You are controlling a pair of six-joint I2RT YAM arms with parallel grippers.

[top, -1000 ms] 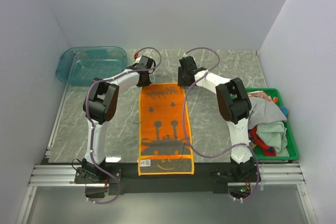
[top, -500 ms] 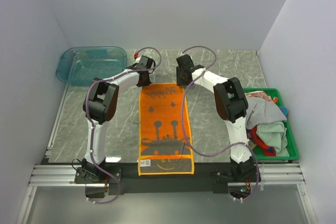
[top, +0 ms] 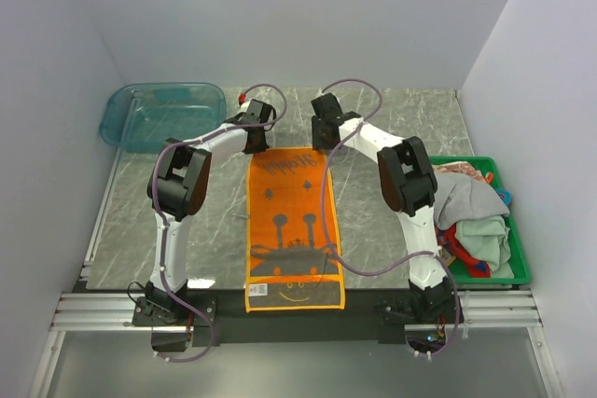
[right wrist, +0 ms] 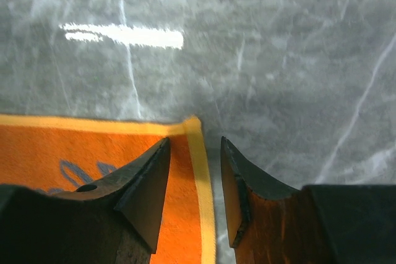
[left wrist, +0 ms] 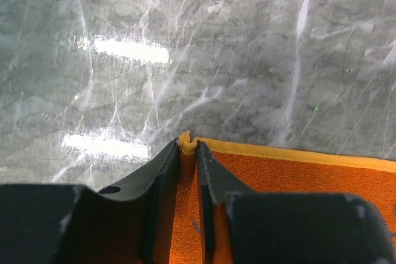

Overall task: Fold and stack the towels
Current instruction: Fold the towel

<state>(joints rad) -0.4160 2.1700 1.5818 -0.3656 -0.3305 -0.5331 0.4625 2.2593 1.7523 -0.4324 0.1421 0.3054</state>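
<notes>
Towel (top: 292, 230), orange with yellow edging and dark prints, flat, unfolded

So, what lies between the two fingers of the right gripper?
In the right wrist view, the corner of the orange towel, with its yellow hem, lies in the open gap of the right gripper; grey table shows beside it.

Both arms reach forward, left gripper (left wrist: 187, 146) pinching the towel (left wrist: 297, 174), right gripper (right wrist: 195, 143) spread apart.
</notes>
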